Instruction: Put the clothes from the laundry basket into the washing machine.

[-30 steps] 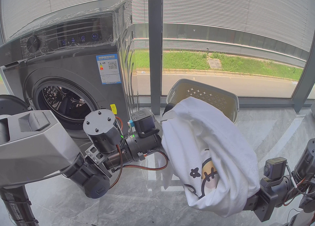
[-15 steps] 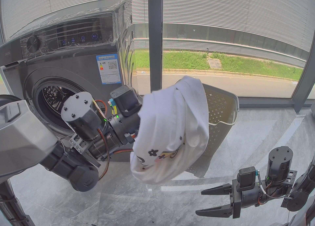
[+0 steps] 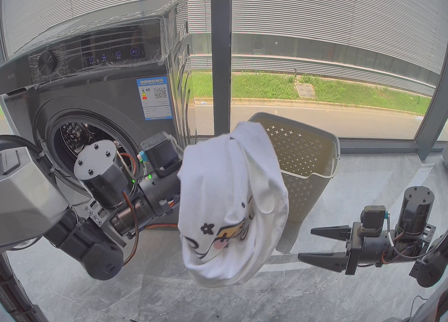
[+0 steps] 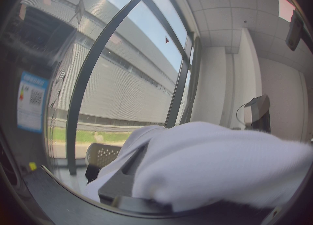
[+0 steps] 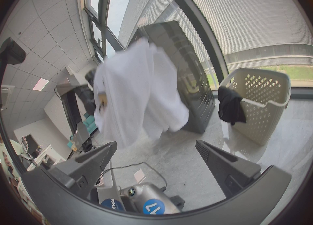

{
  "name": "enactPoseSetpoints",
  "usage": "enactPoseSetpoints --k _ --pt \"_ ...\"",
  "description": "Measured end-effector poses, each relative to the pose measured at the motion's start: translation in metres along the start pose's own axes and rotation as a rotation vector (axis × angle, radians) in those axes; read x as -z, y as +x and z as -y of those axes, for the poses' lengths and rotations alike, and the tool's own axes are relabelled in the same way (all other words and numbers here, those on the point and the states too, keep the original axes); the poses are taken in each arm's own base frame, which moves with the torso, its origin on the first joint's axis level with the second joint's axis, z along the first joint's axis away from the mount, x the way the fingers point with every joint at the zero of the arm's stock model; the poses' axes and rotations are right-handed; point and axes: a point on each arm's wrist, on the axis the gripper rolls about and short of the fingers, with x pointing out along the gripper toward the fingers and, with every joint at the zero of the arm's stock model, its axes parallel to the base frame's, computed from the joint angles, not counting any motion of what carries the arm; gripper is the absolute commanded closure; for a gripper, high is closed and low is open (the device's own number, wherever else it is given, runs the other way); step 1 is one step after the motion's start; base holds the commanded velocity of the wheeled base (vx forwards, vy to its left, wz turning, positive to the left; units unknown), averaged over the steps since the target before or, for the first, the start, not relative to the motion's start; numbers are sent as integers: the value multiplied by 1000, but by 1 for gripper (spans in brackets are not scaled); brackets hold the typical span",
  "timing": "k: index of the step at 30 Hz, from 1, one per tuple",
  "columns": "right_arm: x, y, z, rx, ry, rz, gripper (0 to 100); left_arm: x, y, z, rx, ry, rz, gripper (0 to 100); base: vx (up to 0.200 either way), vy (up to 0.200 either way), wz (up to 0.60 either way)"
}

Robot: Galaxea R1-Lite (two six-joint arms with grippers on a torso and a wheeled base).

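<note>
Black garment (image 5: pixel 231 106), perhaps 1, over laundry basket (image 5: pixel 262 123) rim

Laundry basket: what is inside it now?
A black garment hangs over the laundry basket rim. The bottom is hidden by the wall and, in the head view, partly by the white shirt.

One washing machine (image 3: pixel 109 96), one laundry basket (image 3: pixel 309 169), and two garments in all: one white shirt (image 3: pixel 228 197) and one black piece of clothing (image 5: pixel 231 106).

The left gripper (image 4: pixel 130 174) is held up, closed on a white shirt (image 3: pixel 231 206); the right gripper (image 3: pixel 305 243) is low, its fingers spread wide.
</note>
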Motion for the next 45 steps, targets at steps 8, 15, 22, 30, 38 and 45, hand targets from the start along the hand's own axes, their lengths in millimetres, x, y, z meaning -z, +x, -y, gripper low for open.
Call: enactPoseSetpoints --k 8,15,22,30,38,45 --pt "-26 -25 0 45 -57 149 0 32 -63 -7 -193 -100 -207 100 0 0 0" --pt "-48 -45 3 97 -106 266 0 26 -112 -22 -399 -131 -241 100 0 0 0" --pt "-58 -56 3 126 -123 323 0 11 -133 -34 -521 -124 -206 100 0 0 0" --pt "-61 -63 3 149 -124 350 0 -2 -145 -48 -640 -96 -152 100 0 0 0" --pt "-62 -64 3 150 -125 354 0 -4 -147 -45 -590 -90 -155 100 0 0 0" --pt "-62 -64 3 147 -128 355 0 -1 -151 -41 -562 -103 -177 100 0 114 0"
